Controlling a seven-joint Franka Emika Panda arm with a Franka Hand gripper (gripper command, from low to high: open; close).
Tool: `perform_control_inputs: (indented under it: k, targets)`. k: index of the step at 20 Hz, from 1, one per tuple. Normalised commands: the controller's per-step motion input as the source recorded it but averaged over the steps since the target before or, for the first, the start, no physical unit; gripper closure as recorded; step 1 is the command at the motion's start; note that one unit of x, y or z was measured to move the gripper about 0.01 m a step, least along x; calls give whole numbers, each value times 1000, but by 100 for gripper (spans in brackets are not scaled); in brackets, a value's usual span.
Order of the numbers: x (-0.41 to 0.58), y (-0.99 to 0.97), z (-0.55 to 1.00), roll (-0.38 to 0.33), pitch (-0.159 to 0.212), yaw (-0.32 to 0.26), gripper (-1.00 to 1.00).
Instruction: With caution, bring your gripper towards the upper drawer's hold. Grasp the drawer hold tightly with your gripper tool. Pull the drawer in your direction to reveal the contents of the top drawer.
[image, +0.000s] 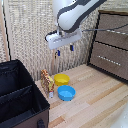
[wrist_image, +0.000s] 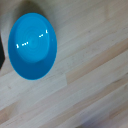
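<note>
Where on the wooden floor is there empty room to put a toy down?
The wooden floor lies bare between the blue bowl and the brown dresser. It is crowded at the exterior view's left: the black bin, a giraffe-patterned toy, the yellow bowl and the blue bowl sit close together.

Blue bowl (image: 66, 92), yellow bowl (image: 61, 78) (both plain), brown upper drawer (image: 113, 25).

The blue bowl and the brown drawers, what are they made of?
The blue bowl looks like smooth, shiny plastic: bright white glints sit on its inside. It could be glazed, though. The upper drawer looks like dark brown wood with a dull finish. Its drawer hold looks like thin silvery metal. The floor seems to be pale wooden planks, with seams and grain showing.
</note>
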Motion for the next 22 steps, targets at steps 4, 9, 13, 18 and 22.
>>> perform_control_inputs:
  k: [4,9,13,18,22]
  targets:
    - [0,0,304,-287,40,154,-100]
    - [0,0,238,-299,42,161,-100]
    - [0,0,14,-372,30,137,-100]
    - [0,0,0,-375,25,133,-100]
    - [83,0,0,-375,5,127,-100]
